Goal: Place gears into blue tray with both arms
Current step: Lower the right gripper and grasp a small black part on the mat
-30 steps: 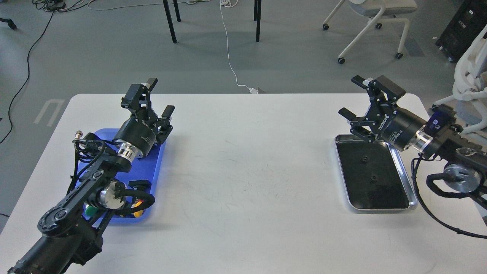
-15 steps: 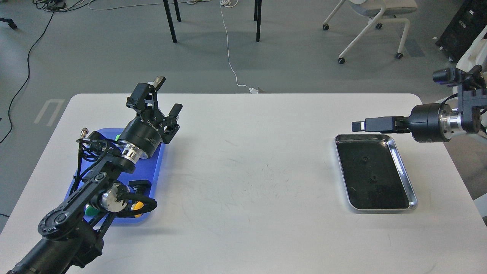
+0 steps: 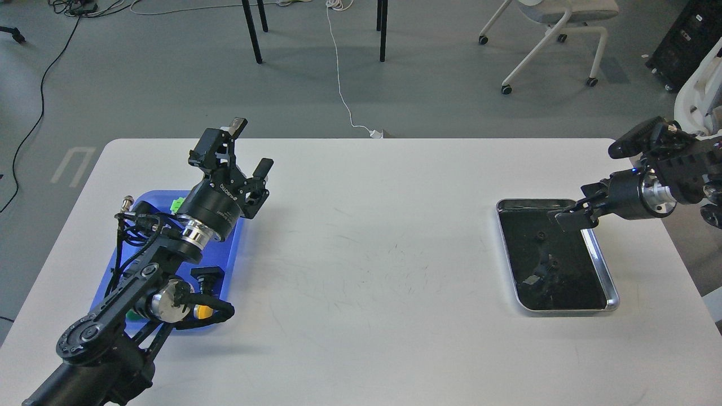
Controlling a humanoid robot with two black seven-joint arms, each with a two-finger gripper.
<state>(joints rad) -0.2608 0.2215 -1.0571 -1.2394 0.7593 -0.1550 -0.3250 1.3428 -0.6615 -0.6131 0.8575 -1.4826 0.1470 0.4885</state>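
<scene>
Two small black gears (image 3: 540, 234) (image 3: 554, 263) lie on the black lining of the silver tray (image 3: 612, 294) at the right. My right gripper (image 3: 568, 218) hovers over that tray's far right corner, pointing left. It is seen side-on and dark, so its fingers cannot be told apart. The blue tray (image 3: 232, 248) sits at the left, largely covered by my left arm. My left gripper (image 3: 249, 148) is raised over the tray's far right corner. Its jaws stand open with nothing between them.
Coloured push-buttons lie in the blue tray: a green one (image 3: 179, 201), a yellow one (image 3: 203, 312) and a black part (image 3: 206, 276). Bare white table (image 3: 372, 248) stretches between the two trays. Chairs and cables are on the floor beyond the far edge.
My right arm swung out to the right, its wrist turned, and the gripper came back down over the silver tray's far corner. The left gripper drifted slightly right.
</scene>
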